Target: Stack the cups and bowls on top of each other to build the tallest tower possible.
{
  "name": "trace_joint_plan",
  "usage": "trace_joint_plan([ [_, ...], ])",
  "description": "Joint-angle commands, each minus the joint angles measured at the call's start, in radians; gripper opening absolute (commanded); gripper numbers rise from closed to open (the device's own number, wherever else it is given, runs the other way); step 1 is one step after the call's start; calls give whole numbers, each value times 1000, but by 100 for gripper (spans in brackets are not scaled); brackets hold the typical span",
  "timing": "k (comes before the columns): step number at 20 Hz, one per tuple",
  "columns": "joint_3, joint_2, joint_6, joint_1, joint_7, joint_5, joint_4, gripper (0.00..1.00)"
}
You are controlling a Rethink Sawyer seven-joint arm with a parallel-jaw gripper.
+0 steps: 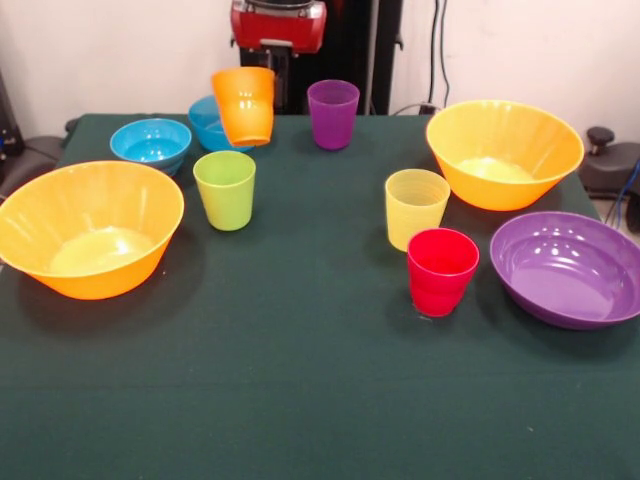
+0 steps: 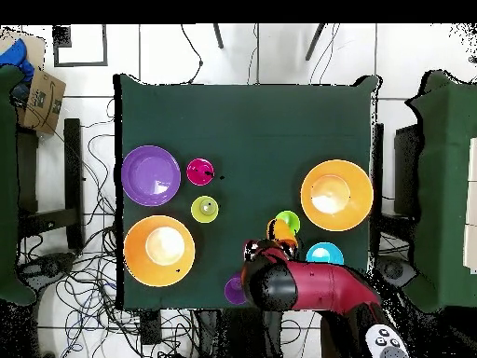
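- Front view: the orange cup [image 1: 244, 105] hangs tilted above the table's far edge, directly below the red and black arm [image 1: 278, 28]. It seems lifted, and the gripper is closed and has hold of the cup.
- Just behind that cup sits the deeper blue bowl [image 1: 208, 122], and the cyan bowl [image 1: 151, 142] rests beside it toward the left.
- The purple cup [image 1: 333, 113] stands upright at the far edge, and the lime green cup [image 1: 225, 189] stands alone in front of the blue bowls.
- One large orange bowl [image 1: 89, 228] lies at the left and the other orange bowl [image 1: 503, 153] at the right, both empty and upright.
- The yellow cup [image 1: 416, 207] and the red cup [image 1: 441, 270] stand close together, with the purple bowl [image 1: 568, 268] just to their right.
- Overhead view: the arm reaches over the table's edge near the robot, covering part of the purple cup and the deeper blue bowl. The orange cup shows at its tip, beside the lime green cup.
- Progress, as I judge it: nothing rests on anything else, so no tower exists yet. Every piece remains to be stacked, and the lifted orange cup looks like the first one in hand.
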Motion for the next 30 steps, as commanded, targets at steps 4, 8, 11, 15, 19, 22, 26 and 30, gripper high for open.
trace_joint_plan([
  [4, 95, 28, 86, -21, 11, -5, 19, 0],
  [8, 96, 51, 82, -33, 1, -17, -1, 0],
  [11, 93, 74, 72, -33, 4, -26, -18, 0],
  [15, 86, 103, 59, -28, 10, -33, -39, 0],
  [19, 79, 117, 53, -20, 16, -35, -49, 0],
  [22, 73, 117, 51, -10, 24, -33, -48, 0],
  [26, 72, 115, 54, -11, 20, -34, -50, 0],
  [30, 82, 119, 59, -25, 4, -38, -52, 0],
])
